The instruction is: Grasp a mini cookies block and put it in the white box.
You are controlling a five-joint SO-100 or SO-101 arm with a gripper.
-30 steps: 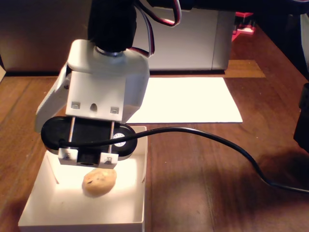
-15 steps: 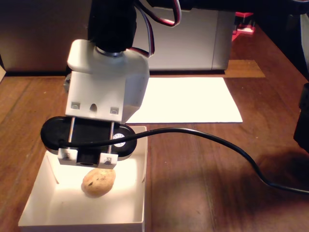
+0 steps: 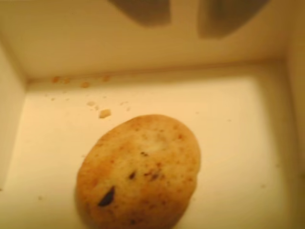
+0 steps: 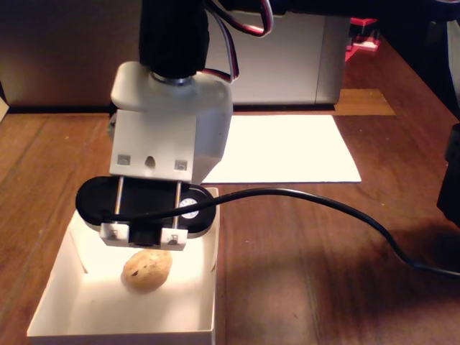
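White boxy wrist housing (image 4: 171, 129), black oval camera (image 4: 147, 205), black cable (image 4: 338, 212), red-white wires (image 4: 241, 25).

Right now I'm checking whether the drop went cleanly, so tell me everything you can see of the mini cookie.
The mini cookie is a small, rounded, flattish oval, golden-brown with a paler top and a few dark specks. It looks whole and lies flat on the floor of the white box, in the fixed view towards the middle, clear of the walls. Only the box floor touches it. A few loose crumbs lie beside it. The arm hangs above; whether its end effector is open or shut cannot be made out.

One cookie (image 4: 147, 270), one white box (image 4: 122, 332), one paper sheet (image 4: 280, 151).
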